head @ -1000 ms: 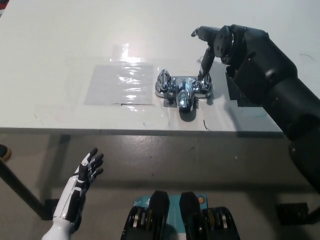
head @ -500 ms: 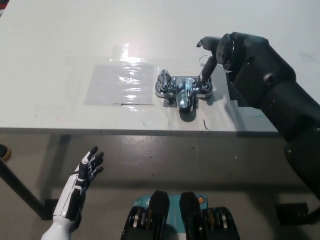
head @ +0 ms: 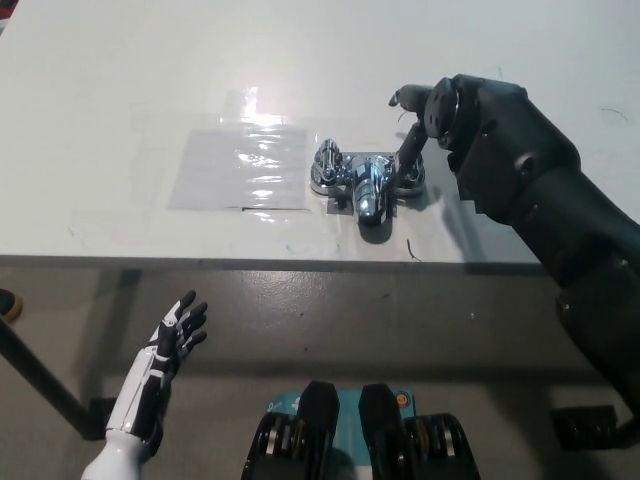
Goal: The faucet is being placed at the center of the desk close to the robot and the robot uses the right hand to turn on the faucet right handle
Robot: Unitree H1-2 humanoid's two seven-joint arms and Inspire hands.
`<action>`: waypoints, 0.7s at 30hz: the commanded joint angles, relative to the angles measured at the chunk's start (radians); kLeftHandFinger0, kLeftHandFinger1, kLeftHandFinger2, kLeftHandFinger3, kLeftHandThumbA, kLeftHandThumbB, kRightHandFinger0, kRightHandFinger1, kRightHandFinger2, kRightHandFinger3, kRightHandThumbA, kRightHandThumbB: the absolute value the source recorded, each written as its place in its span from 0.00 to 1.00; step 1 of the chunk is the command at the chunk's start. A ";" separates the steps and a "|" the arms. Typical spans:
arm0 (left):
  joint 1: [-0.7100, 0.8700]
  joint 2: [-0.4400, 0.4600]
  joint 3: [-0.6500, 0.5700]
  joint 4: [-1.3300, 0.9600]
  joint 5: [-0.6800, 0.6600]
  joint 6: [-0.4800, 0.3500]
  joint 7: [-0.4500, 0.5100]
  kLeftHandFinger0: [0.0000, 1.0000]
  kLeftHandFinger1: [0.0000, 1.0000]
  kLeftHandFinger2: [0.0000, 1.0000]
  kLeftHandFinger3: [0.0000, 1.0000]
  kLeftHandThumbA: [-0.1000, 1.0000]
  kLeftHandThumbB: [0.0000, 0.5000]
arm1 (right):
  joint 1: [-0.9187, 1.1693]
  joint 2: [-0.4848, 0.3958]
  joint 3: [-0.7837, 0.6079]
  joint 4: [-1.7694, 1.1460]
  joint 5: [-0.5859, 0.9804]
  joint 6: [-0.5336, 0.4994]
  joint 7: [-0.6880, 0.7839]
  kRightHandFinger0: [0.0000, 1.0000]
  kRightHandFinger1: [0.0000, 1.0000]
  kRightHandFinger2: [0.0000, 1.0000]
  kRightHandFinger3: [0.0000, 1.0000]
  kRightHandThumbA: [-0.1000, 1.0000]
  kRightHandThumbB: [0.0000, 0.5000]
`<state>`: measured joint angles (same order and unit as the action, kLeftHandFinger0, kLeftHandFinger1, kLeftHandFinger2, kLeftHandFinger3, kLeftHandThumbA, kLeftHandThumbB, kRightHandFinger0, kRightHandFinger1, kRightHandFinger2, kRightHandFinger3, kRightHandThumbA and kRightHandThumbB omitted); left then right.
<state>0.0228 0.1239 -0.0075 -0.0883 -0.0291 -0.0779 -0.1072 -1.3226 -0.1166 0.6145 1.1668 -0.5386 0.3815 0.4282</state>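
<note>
A chrome two-handle faucet [head: 365,182] sits on the white desk [head: 150,90] near its front edge, at the middle. My black right hand [head: 440,115] hovers just behind and to the right of it. One finger [head: 409,152] reaches down onto the faucet's right handle [head: 405,178]; the other fingers are spread apart and hold nothing. The faucet's left handle [head: 328,165] stands free. My white left hand [head: 170,345] rests below the desk edge at the lower left, fingers apart and empty.
A clear plastic sheet [head: 240,165] is taped flat to the desk left of the faucet. A dark marked patch [head: 465,180] lies on the desk right of the faucet, partly under my right arm. The desk's front edge runs just below the faucet.
My right hand has shifted slightly left and its finger has pushed in closer against the right handle. The left hand has not moved.
</note>
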 commanded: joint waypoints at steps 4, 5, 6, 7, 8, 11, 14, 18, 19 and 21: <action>-0.016 0.013 -0.002 -0.032 0.005 -0.018 -0.009 1.00 1.00 1.00 1.00 1.00 0.24 | -0.070 -0.025 0.010 0.038 -0.041 -0.026 -0.045 1.00 1.00 1.00 1.00 0.92 0.84; -0.016 0.013 -0.002 -0.033 0.006 -0.016 -0.009 1.00 1.00 1.00 1.00 1.00 0.24 | -0.071 -0.028 0.012 0.043 -0.044 -0.026 -0.046 1.00 1.00 1.00 1.00 0.90 0.85; -0.015 0.013 -0.002 -0.034 0.007 -0.013 -0.008 1.00 1.00 1.00 1.00 1.00 0.24 | -0.071 -0.029 0.015 0.048 -0.046 -0.028 -0.049 1.00 1.00 1.00 1.00 0.90 0.85; -0.014 0.013 0.000 -0.038 0.006 -0.008 -0.007 1.00 1.00 1.00 1.00 1.00 0.24 | -0.074 -0.032 0.030 0.060 -0.059 -0.043 -0.045 1.00 1.00 1.00 1.00 0.92 0.85; -0.014 0.014 0.000 -0.038 0.006 -0.009 -0.007 1.00 1.00 1.00 1.00 1.00 0.24 | -0.075 -0.035 0.032 0.071 -0.059 -0.051 -0.048 1.00 1.00 1.00 1.00 0.92 0.85; -0.014 0.015 -0.001 -0.035 0.009 -0.008 -0.007 1.00 1.00 1.00 1.00 1.00 0.25 | -0.074 -0.047 0.037 0.089 -0.066 -0.062 -0.057 1.00 1.00 1.00 1.00 0.89 0.88; -0.015 0.015 -0.001 -0.025 0.007 -0.019 -0.009 1.00 1.00 1.00 1.00 1.00 0.26 | -0.076 -0.056 0.037 0.106 -0.068 -0.064 -0.061 1.00 1.00 1.00 1.00 0.87 0.88; -0.015 0.013 0.000 -0.027 0.008 -0.017 -0.007 1.00 1.00 1.00 1.00 1.00 0.26 | -0.076 -0.074 0.030 0.113 -0.064 -0.078 -0.061 1.00 1.00 1.00 1.00 0.86 0.86; -0.014 0.013 -0.001 -0.028 0.009 -0.017 -0.006 1.00 1.00 1.00 1.00 1.00 0.26 | -0.075 -0.077 0.028 0.111 -0.062 -0.078 -0.058 1.00 1.00 1.00 1.00 0.86 0.83; -0.017 0.012 0.000 -0.028 0.009 -0.012 -0.006 1.00 1.00 1.00 1.00 1.00 0.25 | -0.078 -0.088 0.022 0.111 -0.059 -0.075 -0.059 1.00 1.00 1.00 1.00 0.85 0.85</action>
<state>0.0224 0.1245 -0.0065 -0.0899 -0.0272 -0.0778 -0.1072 -1.3304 -0.1480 0.6425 1.2683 -0.5754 0.3242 0.4047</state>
